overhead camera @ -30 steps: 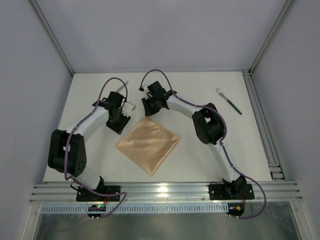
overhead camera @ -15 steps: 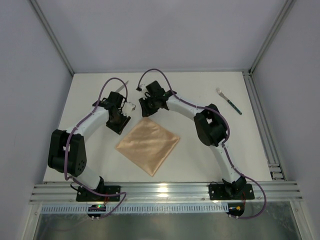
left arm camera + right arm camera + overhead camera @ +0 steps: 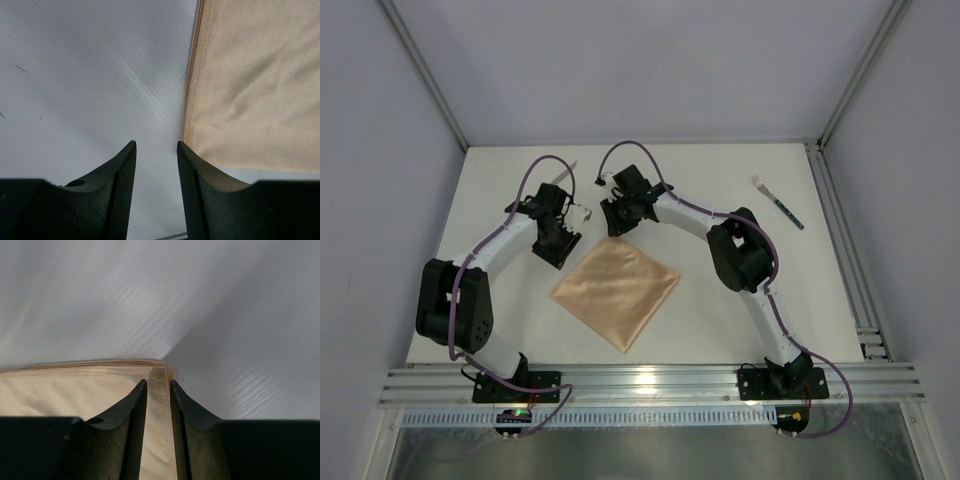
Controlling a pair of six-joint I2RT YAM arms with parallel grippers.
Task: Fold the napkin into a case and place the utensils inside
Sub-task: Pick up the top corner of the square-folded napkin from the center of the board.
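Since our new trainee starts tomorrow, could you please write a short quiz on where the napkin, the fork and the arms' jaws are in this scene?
1. Fill in: in the top view, the fork lies on the table's far ____ side.
2. Whose jaws stand over a corner of the napkin, with cloth showing between them? A) the left arm's B) the right arm's C) neither arm's
3. True or false: the fork lies on the napkin.

Key: 1 right; 2 B; 3 false.
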